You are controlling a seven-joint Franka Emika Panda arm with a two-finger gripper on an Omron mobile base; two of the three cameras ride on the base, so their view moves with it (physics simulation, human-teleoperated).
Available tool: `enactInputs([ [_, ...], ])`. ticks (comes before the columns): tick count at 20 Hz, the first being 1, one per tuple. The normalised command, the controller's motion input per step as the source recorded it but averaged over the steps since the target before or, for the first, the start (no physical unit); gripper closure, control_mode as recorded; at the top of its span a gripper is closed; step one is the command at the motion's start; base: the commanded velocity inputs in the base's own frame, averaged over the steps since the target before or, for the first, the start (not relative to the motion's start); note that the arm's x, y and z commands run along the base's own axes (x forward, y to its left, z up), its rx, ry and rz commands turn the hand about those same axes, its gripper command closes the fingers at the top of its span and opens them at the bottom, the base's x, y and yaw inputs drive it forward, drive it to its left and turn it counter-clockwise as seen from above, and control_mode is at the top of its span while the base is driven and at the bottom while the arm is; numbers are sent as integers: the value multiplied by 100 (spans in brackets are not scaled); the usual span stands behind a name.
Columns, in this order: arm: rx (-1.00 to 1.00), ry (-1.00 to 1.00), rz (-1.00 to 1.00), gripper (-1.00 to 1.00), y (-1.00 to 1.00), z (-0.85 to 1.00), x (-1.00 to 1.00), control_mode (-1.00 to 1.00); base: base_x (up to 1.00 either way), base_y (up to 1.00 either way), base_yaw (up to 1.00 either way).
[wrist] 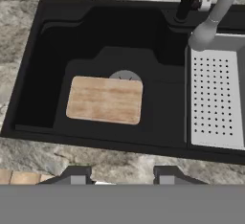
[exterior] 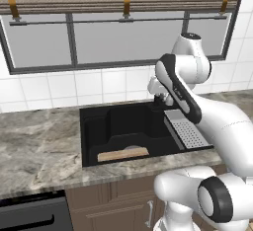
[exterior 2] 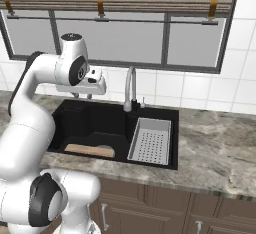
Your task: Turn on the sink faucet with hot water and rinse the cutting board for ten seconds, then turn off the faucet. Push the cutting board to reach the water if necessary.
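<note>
Grey marble surface (wrist: pixel 14 41) surrounds the matte-black sink (wrist: pixel 52 50); the narrow, empty pincer (wrist: pixel 122 176) hovers above, silver gooseneck faucet (wrist: pixel 215 15) far-right beyond it.

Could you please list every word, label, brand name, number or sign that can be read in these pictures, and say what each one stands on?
There are none: no readable text, number or sign shows in any view.
The cutting board, the sink, the faucet, the perforated drainboard tray, the stone counter and the wall tiles all bear plain surfaces.
</note>
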Motion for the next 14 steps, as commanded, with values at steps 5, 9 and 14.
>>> enactInputs([
  [5, 0, -1, 0, -100, -13, 0, 5, -100, 0, 0, 0],
  [9, 2, -9, 0, -100, -22, 0, 10, -100, 0, 0, 0],
  [14, 4, -10, 0, -100, -37, 0, 16, -100, 0, 0, 0],
])
